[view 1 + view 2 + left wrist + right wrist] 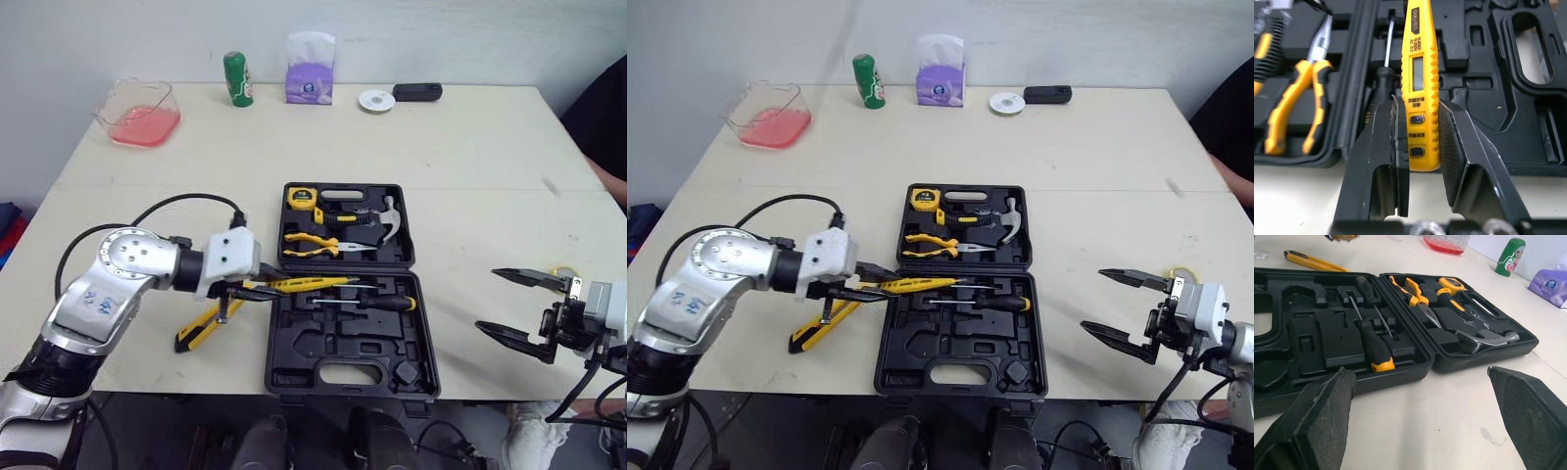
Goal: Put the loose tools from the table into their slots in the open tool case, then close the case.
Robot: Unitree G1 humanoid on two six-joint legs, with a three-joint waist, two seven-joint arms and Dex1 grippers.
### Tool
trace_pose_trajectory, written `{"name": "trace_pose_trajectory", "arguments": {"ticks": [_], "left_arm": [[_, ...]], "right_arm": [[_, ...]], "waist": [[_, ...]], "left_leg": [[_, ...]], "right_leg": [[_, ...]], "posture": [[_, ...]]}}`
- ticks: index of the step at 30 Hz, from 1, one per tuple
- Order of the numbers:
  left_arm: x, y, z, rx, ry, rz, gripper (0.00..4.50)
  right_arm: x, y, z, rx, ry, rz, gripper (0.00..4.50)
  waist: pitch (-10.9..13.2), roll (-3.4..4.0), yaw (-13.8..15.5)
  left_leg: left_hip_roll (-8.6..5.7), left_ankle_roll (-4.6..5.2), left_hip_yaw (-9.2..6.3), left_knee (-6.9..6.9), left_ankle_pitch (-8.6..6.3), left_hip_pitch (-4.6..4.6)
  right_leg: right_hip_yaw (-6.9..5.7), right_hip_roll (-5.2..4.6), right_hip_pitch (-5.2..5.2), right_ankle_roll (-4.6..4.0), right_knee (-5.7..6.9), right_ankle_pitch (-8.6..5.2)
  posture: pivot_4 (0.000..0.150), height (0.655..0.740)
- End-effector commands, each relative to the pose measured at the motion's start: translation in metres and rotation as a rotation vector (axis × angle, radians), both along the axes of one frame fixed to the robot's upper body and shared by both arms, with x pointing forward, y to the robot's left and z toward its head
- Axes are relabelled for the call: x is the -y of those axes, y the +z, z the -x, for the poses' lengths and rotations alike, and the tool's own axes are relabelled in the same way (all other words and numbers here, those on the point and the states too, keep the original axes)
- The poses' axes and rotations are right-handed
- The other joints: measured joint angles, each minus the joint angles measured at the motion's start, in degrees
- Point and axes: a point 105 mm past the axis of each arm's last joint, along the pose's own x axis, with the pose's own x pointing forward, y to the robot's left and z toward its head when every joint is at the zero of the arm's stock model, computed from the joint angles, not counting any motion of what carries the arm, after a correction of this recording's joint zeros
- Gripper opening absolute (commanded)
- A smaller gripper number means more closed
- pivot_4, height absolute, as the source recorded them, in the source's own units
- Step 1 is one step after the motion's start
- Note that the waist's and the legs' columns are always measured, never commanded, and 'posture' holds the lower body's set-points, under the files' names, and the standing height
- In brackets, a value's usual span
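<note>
Gripping a yellow tester pen (1420, 73) by its button end, the left gripper (250, 286) has one black finger pressed to each long side of it. The gripper sits at the left edge of the open black case (304, 343), and the pen reaches right from there over the case's near half. Its tip ends close to the screwdriver (377, 303) (I cannot tell whether it touches the tray).

The screwdriver has a black handle with a yellow end and lies in the near half.

The far half holds three tools:
- a tape measure (300, 197) in the back left corner
- pliers (312, 245) with yellow handles in front of it
- a hammer (382, 220) to the right

A yellow utility knife (201, 331) lies loose on the table (470, 147), just left of the case and below the left gripper.

The right gripper (488, 299) hangs well apart from the case on its right, near the table's front edge. Its fingers are spread wide with nothing between them.

A green can (237, 78) and a purple tissue pack (310, 73) stand at the far edge of the table.
</note>
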Motion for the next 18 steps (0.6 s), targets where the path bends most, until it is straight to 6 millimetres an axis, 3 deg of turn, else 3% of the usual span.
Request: {"name": "trace_pose_trajectory", "arguments": {"ticks": [1,7,18], "left_arm": [[0.009,0.002,-0.003,0.054,0.001,-0.062,0.5],[0.023,-0.011,-0.011,0.035,0.062,-0.18,0.5],[0.039,-0.019,-0.004,0.006,-0.039,-0.273,0.5]], "right_arm": [[-0.002,0.011,0.003,0.045,0.013,0.019,4.5],[-0.006,0.016,0.003,0.046,-0.008,-0.044,4.5],[-0.015,0.02,0.005,0.053,0.03,-0.024,4.5]], "waist": [[0.0,0.0,0.03],[0.01,-0.01,0.21],[0.02,-0.03,0.14]], "left_leg": [[0.0,0.0,0.0,0.0,0.0,0.0],[-0.02,0.02,-0.01,0.01,0.01,-0.01],[-0.03,0.06,-0.05,0.06,0.04,-0.04]], "right_leg": [[0.0,0.0,0.0,0.0,-0.01,0.0],[-0.01,0.0,0.02,0.0,0.0,0.0],[-0.01,0.01,0.02,0.02,0.01,0.01]], "posture": [[0.15,0.74],[0.15,0.74],[0.15,0.74]]}}
